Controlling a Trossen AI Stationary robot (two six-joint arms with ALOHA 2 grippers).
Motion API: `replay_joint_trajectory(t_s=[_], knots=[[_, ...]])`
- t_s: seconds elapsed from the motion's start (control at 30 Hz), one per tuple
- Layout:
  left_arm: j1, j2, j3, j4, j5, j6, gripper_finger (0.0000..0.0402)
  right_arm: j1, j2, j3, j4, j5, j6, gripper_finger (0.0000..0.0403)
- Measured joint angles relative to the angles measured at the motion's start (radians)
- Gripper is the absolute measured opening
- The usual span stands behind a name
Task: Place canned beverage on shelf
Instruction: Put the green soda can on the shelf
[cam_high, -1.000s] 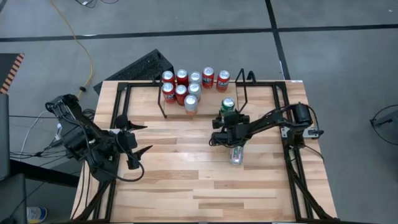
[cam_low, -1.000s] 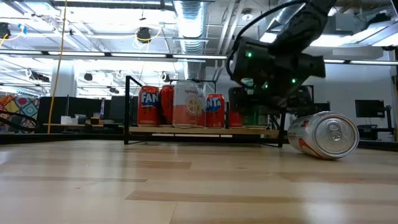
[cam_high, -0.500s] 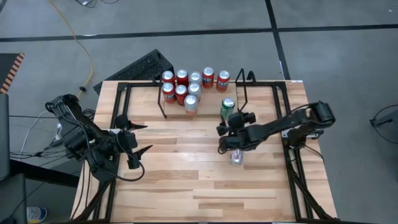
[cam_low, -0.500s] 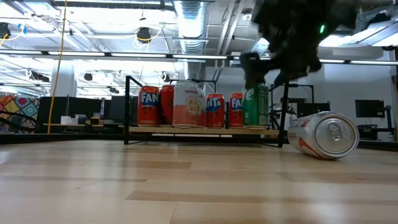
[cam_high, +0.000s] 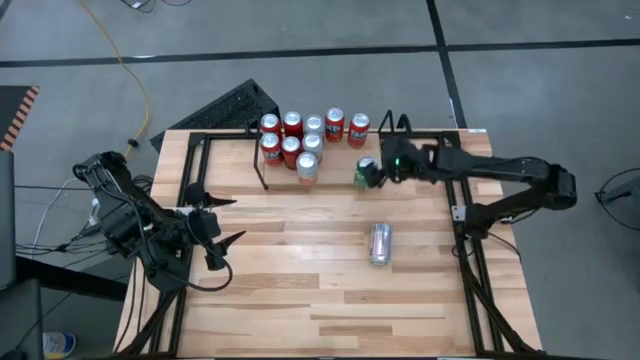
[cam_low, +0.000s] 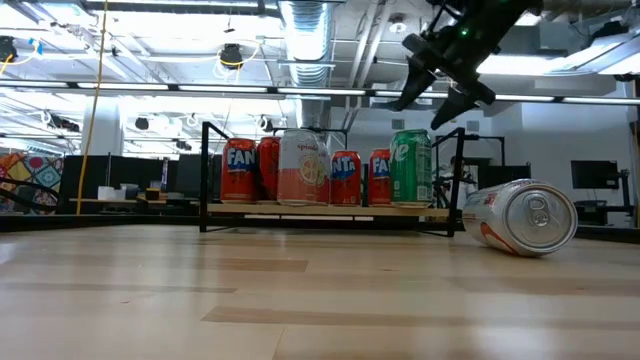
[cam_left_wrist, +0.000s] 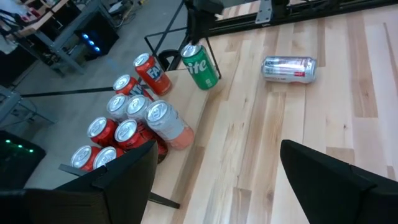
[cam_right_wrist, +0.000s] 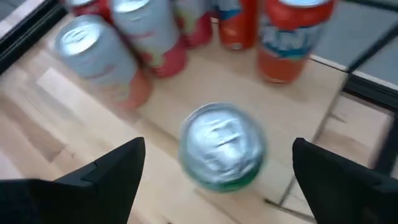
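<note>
The right gripper (cam_low: 438, 88) hangs wide open and empty above the green can (cam_high: 365, 173); a low swing could topple it. That can stands upright on the shelf (cam_low: 325, 211) beside the red cans (cam_low: 240, 170) (one silver can (cam_high: 380, 243) lies on the table (cam_high: 300, 280)). The left gripper (cam_high: 222, 231) waits open.

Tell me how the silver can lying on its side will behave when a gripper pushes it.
The silver can lies on its round side on the bare wooden table, so a sideways nudge would probably roll it. Its smooth metal wall looks slippery. Thin walls may dent under a hard squeeze.
</note>
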Motion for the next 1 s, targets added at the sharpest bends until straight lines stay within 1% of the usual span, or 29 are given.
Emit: replay_joint_trajectory(t_s=[0.07, 0.17, 0.23, 0.37, 0.47, 0.57, 0.8, 1.0], knots=[[0.000, 0.000, 0.000, 0.000, 0.000, -0.001, 0.0325, -0.043, 0.013, 0.032, -0.026, -0.031, -0.002, 0.0382], [0.000, 0.000, 0.000, 0.000, 0.000, -0.001, 0.0325, -0.073, 0.044, 0.082, -0.060, -0.069, -0.016, 0.0382], [0.000, 0.000, 0.000, -0.001, 0.000, -0.001, 0.0325, -0.075, 0.074, 0.125, -0.076, -0.074, -0.016, 0.0382], [0.000, 0.000, 0.000, -0.002, 0.001, -0.002, 0.0325, -0.056, 0.152, 0.224, -0.181, -0.073, -0.015, 0.0382], [0.000, 0.000, 0.000, -0.006, 0.006, -0.008, 0.0325, -0.037, 0.229, 0.301, -0.300, -0.056, -0.007, 0.0382], [0.000, 0.000, 0.000, -0.025, 0.010, -0.029, 0.0325, -0.021, 0.305, 0.372, -0.357, -0.029, -0.004, 0.0382], [0.000, 0.000, 0.000, -0.026, 0.043, -0.037, 0.0325, -0.022, 0.473, 0.547, -0.524, -0.013, 0.030, 0.0382], [0.000, 0.000, 0.000, -0.030, 0.045, -0.037, 0.0325, -0.022, 0.549, 0.638, -0.686, 0.047, 0.061, 0.0382]])
